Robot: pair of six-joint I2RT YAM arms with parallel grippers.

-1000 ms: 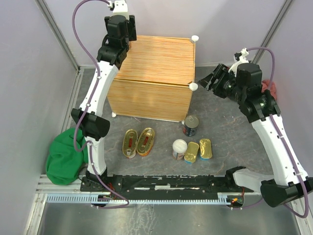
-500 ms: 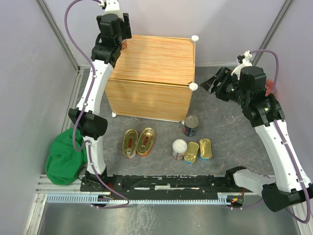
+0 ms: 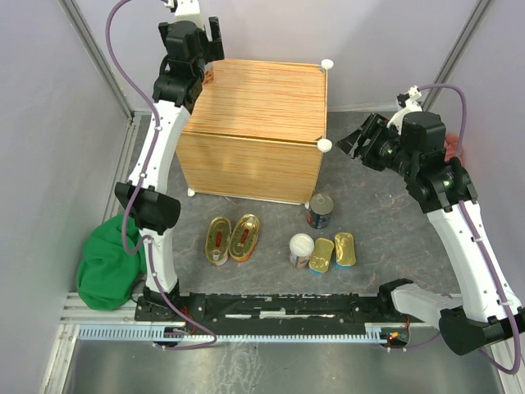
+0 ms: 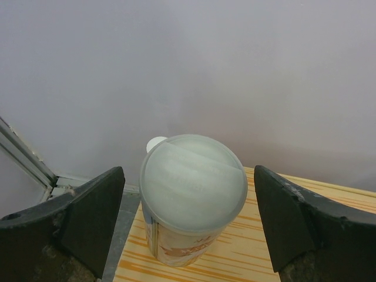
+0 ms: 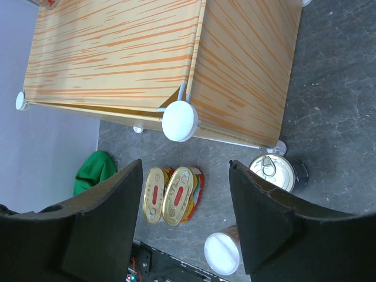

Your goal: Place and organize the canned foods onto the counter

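grey table (image 3: 377,215), wood-grain counter (image 3: 262,107), 7 cans (image 3: 301,249), green cloth (image 3: 107,264), red cloth (image 3: 456,148)

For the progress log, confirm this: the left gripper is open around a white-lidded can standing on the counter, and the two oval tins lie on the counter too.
Not quite. The two oval tins lie on the table in front of the counter, as the top external view shows. The left gripper is open around the white-lidded can on the counter.

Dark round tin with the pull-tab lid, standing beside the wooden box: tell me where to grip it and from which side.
Probably straight down from above, fingers closing on its curved side wall from left and right. The dark round tin stands upright, lid up, and the light-wood box crowds its far side.
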